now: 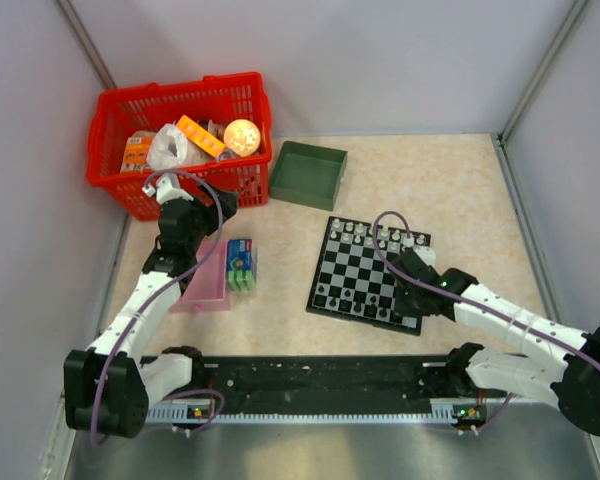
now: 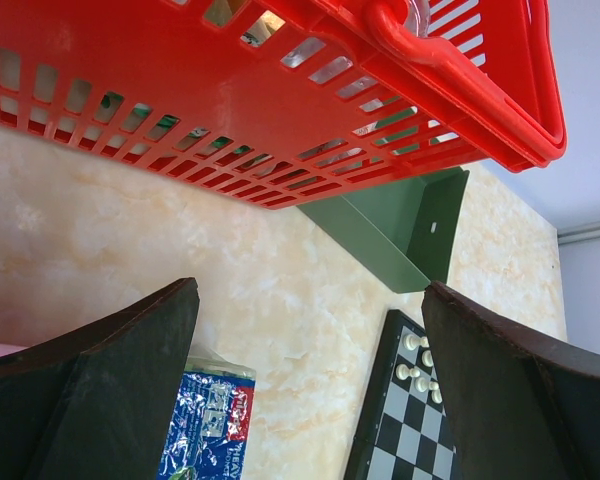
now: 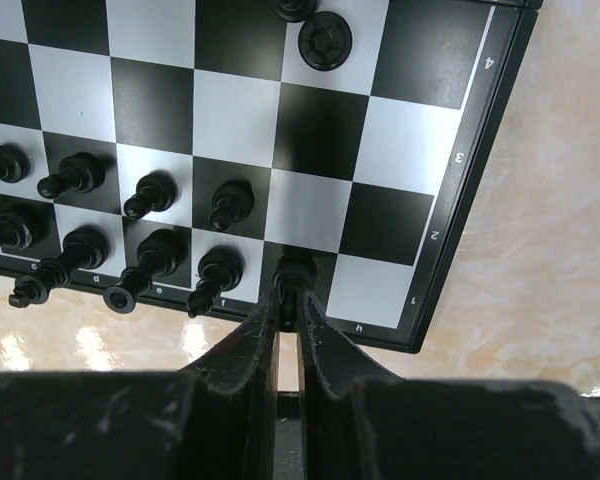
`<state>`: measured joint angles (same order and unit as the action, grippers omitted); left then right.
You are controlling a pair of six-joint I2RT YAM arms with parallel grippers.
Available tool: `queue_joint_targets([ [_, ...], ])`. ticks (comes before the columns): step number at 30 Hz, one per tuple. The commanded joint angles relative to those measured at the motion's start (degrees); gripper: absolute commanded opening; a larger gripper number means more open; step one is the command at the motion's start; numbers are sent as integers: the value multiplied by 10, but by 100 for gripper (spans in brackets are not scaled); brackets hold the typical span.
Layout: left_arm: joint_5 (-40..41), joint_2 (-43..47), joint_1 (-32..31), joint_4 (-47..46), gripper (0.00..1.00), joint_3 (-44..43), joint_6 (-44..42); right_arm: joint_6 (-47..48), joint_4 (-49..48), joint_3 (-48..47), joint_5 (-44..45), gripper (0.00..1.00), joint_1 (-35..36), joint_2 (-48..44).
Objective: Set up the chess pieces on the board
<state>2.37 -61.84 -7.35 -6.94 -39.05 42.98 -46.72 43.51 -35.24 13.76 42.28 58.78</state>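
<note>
The board [image 1: 365, 272] lies right of centre, white chess pieces [image 1: 380, 236] along its far edge and black ones [image 1: 352, 298] along its near edge. In the right wrist view my right gripper [image 3: 289, 298] is shut on a black piece [image 3: 294, 268] that stands on a dark square of the board [image 3: 400, 140] in its nearest row, beside the other black pieces [image 3: 150, 255]. Two more black pieces [image 3: 325, 40] stand further in. My left gripper [image 2: 310, 290] hangs open and holds nothing, above the table beside the red basket. From there the board's corner [image 2: 395, 430] and white pieces [image 2: 416, 360] show.
A red basket [image 1: 180, 140] of assorted items stands at the back left, a green tray [image 1: 308, 172] to its right. A pink tray [image 1: 205, 285] and a blue packet [image 1: 241, 262] lie left of the board. Grey walls enclose the table.
</note>
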Motion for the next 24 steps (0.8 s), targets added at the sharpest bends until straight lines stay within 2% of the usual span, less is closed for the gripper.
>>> queue_joint_targets([
  [1,-3,13,3,-33,99,2,0,1,-18,1,1,11,8,2],
  [5,-3,11,3,-33,99,0,-1,6,-18,-2,-1,18,8,-2],
  [8,-4,11,3,-33,99,-1,0,10,-18,-3,-7,20,8,-4],
  [24,-8,10,3,-33,99,-1,-1,26,-14,-11,5,18,8,17],
])
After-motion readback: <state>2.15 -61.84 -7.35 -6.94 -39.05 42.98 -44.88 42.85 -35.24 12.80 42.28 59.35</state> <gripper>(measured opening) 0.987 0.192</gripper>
